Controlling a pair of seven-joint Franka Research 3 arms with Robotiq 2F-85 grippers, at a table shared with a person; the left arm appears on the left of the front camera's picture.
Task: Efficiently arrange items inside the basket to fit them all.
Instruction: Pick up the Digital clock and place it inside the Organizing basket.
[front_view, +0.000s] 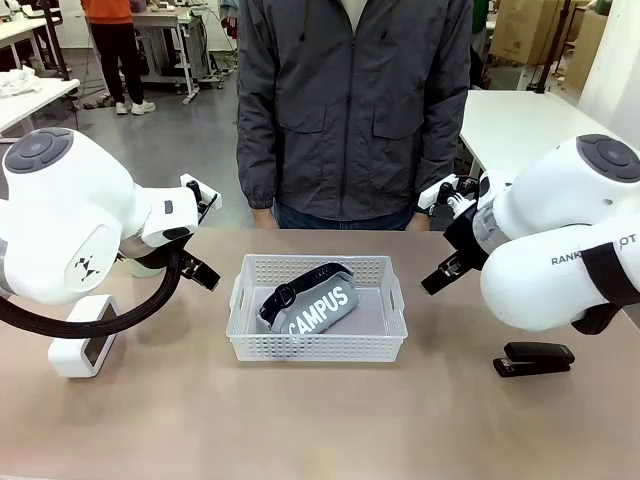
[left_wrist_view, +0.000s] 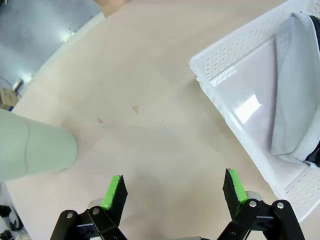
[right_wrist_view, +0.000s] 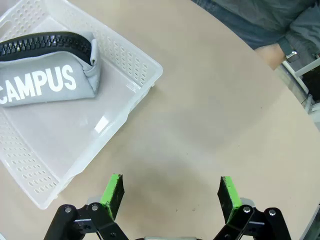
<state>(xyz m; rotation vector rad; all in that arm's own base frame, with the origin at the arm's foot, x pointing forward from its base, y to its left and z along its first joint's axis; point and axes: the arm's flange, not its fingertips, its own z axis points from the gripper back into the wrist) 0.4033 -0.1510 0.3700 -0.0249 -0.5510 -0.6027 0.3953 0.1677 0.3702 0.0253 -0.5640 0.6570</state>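
Note:
The white lattice basket (front_view: 316, 345) stands mid-table with the grey "CAMPUS" pouch (front_view: 312, 303) lying slanted inside it, black strap on top. A black stapler (front_view: 534, 358) lies on the table at the right. At the left is a white box (front_view: 83, 348). The pale green cup (left_wrist_view: 30, 150) stands left of my left gripper. My left gripper (front_view: 212, 235) (left_wrist_view: 175, 187) hovers open over bare table left of the basket (left_wrist_view: 225, 70). My right gripper (front_view: 432, 238) (right_wrist_view: 171, 192) hovers open right of the basket (right_wrist_view: 135, 65). Both views show the pouch (right_wrist_view: 45, 82) (left_wrist_view: 295, 85).
A person in a dark grey jacket (front_view: 350, 100) stands at the far edge, a hand (right_wrist_view: 272, 52) near the table rim. The right half of the basket floor is bare. Other tables stand behind.

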